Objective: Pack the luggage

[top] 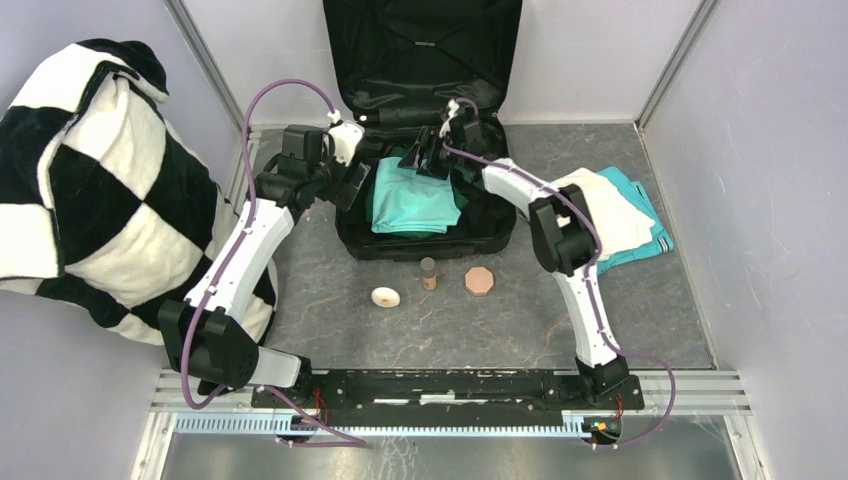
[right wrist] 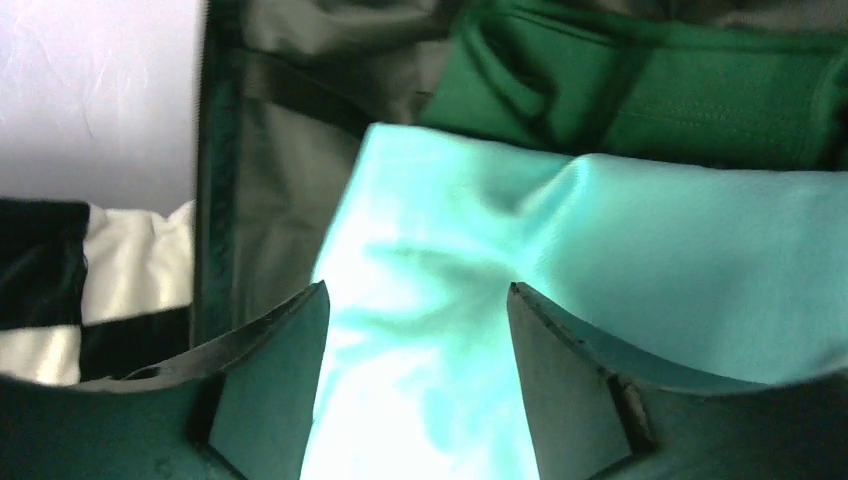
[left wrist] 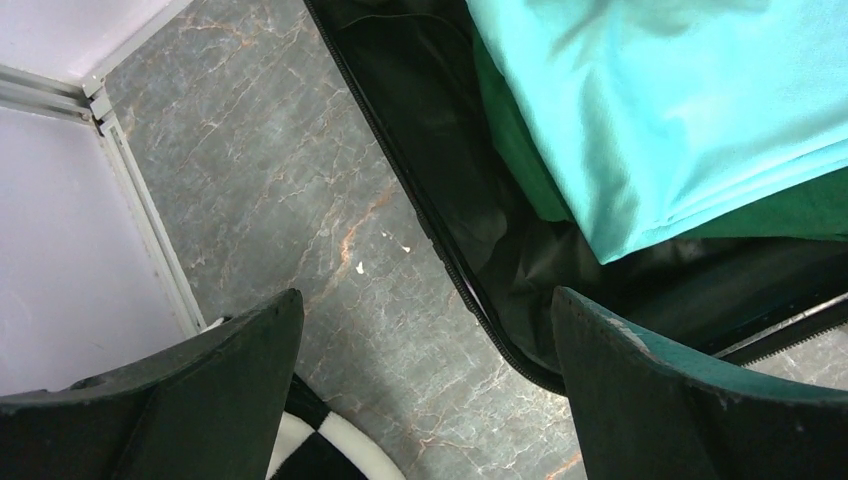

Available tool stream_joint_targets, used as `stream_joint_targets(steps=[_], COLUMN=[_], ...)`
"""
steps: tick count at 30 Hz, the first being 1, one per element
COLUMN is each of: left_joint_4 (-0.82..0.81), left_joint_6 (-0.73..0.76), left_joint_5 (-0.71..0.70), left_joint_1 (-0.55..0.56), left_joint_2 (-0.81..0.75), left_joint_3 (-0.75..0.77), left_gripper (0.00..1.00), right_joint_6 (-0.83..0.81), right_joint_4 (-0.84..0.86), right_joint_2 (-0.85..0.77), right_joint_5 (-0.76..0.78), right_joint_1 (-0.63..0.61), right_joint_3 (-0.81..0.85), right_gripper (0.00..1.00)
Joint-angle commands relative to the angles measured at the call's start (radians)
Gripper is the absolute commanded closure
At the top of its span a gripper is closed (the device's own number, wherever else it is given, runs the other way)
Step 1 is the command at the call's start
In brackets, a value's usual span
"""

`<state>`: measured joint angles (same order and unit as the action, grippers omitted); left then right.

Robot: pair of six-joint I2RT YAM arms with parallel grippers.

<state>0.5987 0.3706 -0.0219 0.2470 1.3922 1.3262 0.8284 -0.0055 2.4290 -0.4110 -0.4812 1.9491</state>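
The luggage (top: 430, 248) lies open on the floor, its lid (top: 420, 50) leaning on the back wall. Inside it a folded teal garment (top: 415, 200) rests on a dark green one (right wrist: 650, 100). My left gripper (top: 352, 180) hangs open over the suitcase's left rim (left wrist: 440, 250), with only floor and rim between its fingers (left wrist: 250, 380). My right gripper (top: 425, 158) is open just above the teal garment (right wrist: 650, 250) near the back of the case, with nothing held. The left wrist view shows the teal cloth (left wrist: 650, 100) at its upper right.
A black-and-white checkered blanket (top: 90, 190) is heaped at the left wall. Folded white and teal clothes (top: 620, 215) lie on the floor to the right. In front of the suitcase sit a cream disc (top: 385, 296), a small brown cylinder (top: 428, 272) and an octagonal wooden piece (top: 480, 281).
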Motion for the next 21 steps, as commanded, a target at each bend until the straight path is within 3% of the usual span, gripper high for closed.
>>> stream_joint_targets(steps=[1,4,7,11,16,21], left_joint_4=[0.019,0.025,0.044,0.067,0.076,0.087], left_joint_6=[-0.039,-0.046,-0.050,-0.047,-0.056,-0.062], left_joint_5=[0.030,0.075,0.091,0.111,0.123,0.132], left_joint_1=[-0.018,-0.044,-0.061,-0.068,-0.069,-0.069], left_joint_2=[-0.038,-0.059,-0.062,-0.059,-0.060,-0.061], left_joint_3=[0.010,0.016,0.034,0.045,0.041,0.036], left_gripper=[0.00,0.00,0.00,0.00,0.00,0.00], right_joint_6=[-0.170,-0.280,-0.394,-0.533,-0.610,-0.687], right_joint_4=[-0.082,-0.189,-0.297,-0.417,-0.441,-0.485], right_joint_2=[-0.345,-0.558,-0.739,-0.847,-0.888,-0.817], right_joint_5=[0.097,0.259,0.480,0.740,0.774,0.762], right_joint_1=[0.024,0.073,0.124,0.161,0.167,0.168], right_joint_3=[-0.052,-0.203,-0.363,-0.515,-0.676,-0.703], right_gripper=[0.22,0.15,0.14,0.14,0.12,0.08])
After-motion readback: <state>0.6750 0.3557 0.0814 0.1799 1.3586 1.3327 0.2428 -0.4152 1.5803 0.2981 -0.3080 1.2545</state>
